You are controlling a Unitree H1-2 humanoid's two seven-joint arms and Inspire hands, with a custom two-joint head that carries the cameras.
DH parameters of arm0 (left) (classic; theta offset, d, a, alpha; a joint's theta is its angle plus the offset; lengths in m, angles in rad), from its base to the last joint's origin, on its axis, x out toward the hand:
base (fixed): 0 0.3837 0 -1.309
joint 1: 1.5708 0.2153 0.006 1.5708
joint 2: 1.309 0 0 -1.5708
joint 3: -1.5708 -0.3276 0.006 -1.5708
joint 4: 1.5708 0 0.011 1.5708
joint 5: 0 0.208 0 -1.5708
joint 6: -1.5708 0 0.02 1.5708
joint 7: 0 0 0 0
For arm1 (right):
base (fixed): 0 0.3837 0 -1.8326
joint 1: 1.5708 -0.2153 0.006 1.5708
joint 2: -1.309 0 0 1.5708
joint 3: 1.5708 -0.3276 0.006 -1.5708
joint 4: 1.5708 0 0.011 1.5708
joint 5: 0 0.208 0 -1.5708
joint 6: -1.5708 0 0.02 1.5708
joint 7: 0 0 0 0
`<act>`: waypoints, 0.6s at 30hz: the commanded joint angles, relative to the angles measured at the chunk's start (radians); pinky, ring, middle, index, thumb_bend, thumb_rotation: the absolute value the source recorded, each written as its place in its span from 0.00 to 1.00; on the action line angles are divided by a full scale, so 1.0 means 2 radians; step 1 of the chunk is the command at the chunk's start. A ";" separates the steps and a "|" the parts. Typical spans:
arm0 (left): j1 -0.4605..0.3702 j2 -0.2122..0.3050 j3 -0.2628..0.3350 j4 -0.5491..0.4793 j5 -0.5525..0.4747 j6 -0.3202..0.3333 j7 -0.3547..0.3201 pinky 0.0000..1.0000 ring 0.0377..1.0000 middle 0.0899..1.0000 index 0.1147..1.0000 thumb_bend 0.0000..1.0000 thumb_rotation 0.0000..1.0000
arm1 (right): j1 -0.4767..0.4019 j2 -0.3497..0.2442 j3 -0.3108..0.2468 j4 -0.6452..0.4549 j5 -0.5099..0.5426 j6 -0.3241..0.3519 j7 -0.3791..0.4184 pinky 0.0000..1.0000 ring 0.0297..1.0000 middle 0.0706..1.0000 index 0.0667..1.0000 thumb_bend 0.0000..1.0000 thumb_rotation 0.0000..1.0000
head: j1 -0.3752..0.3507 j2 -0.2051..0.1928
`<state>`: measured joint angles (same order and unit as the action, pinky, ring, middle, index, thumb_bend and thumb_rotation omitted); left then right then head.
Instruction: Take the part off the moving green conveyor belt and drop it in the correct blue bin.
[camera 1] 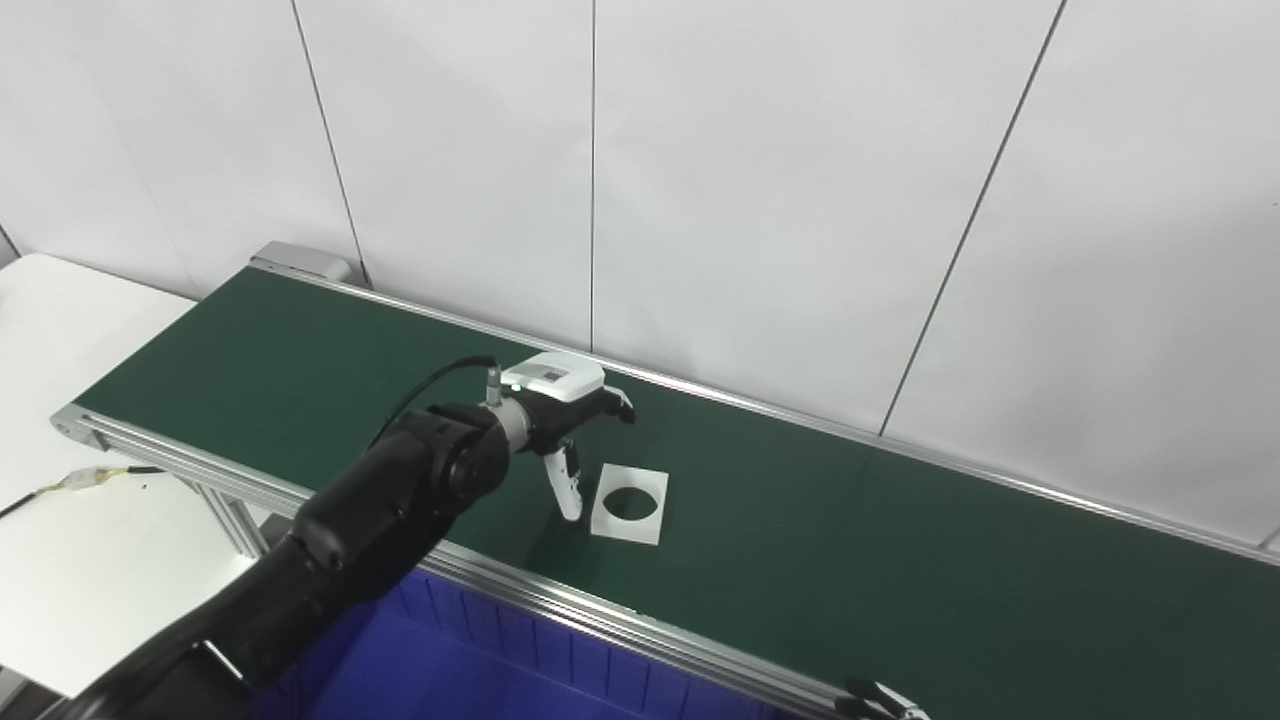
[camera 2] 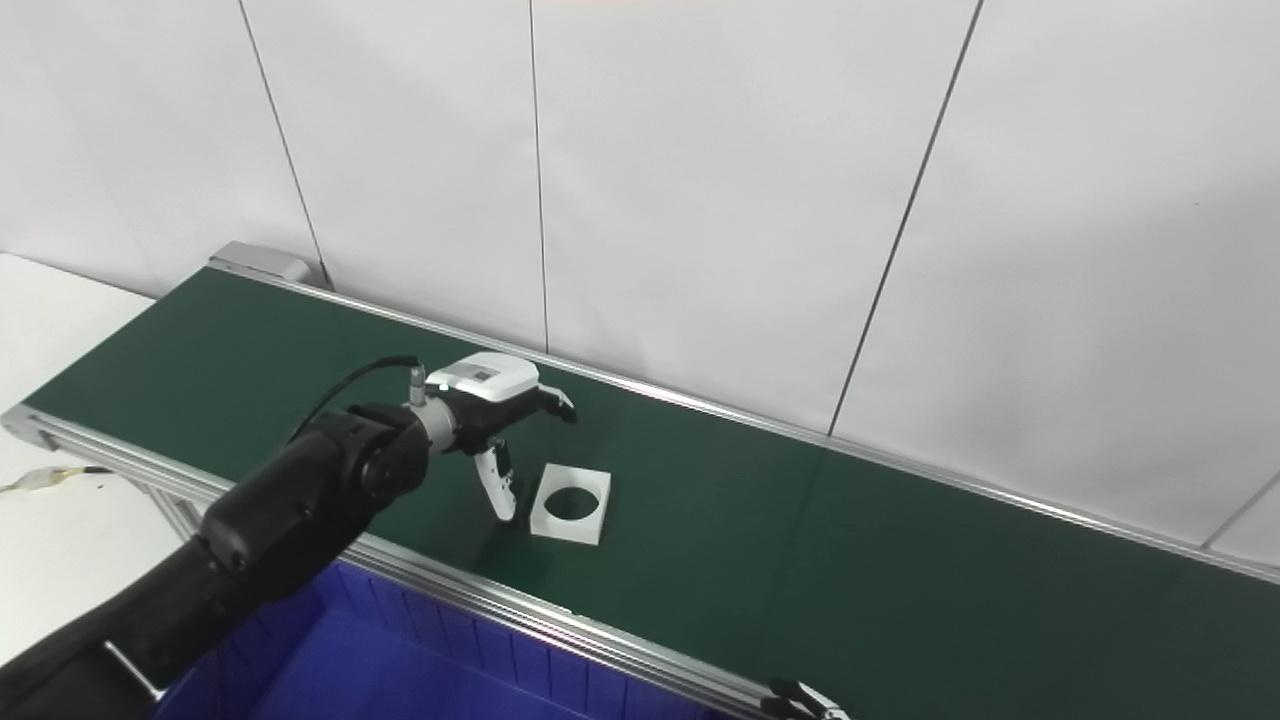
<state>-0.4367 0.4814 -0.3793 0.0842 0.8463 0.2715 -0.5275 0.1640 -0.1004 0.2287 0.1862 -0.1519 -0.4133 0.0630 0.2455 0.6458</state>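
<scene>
A flat white square part (camera 1: 630,504) with a round hole lies on the green conveyor belt (camera 1: 900,560); it also shows in the right eye view (camera 2: 571,503). My left hand (camera 1: 562,415) hovers over the belt just left of the part, fingers apart and empty. One finger points down above the belt by the part's left edge. Only the fingertips of my right hand (camera 1: 880,700) show at the bottom edge; I cannot tell its state.
A blue bin (camera 1: 440,665) sits below the belt's near rail. A white table (camera 1: 60,520) with a cable stands at the left. White wall panels run behind the belt.
</scene>
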 commanded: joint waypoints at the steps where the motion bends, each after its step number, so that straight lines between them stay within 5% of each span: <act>1: -0.016 -0.006 -0.004 -0.006 0.012 0.015 0.002 0.84 0.86 0.86 0.83 0.94 0.15 | -0.003 0.005 0.000 -0.016 -0.002 -0.025 -0.002 0.64 0.67 0.71 0.75 0.69 0.65 | -0.003 0.000; 18: -0.042 -0.085 -0.034 0.077 0.038 0.039 0.038 0.85 0.85 0.86 0.87 0.96 0.23 | -0.004 0.013 0.004 -0.013 -0.004 -0.026 -0.003 0.64 0.67 0.71 0.74 0.68 0.64 | -0.019 -0.002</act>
<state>-0.4768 0.3251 -0.4390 0.2403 0.9177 0.3395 -0.4676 0.1631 -0.0861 0.2353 0.1860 -0.1627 -0.4133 0.0630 0.2102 0.6427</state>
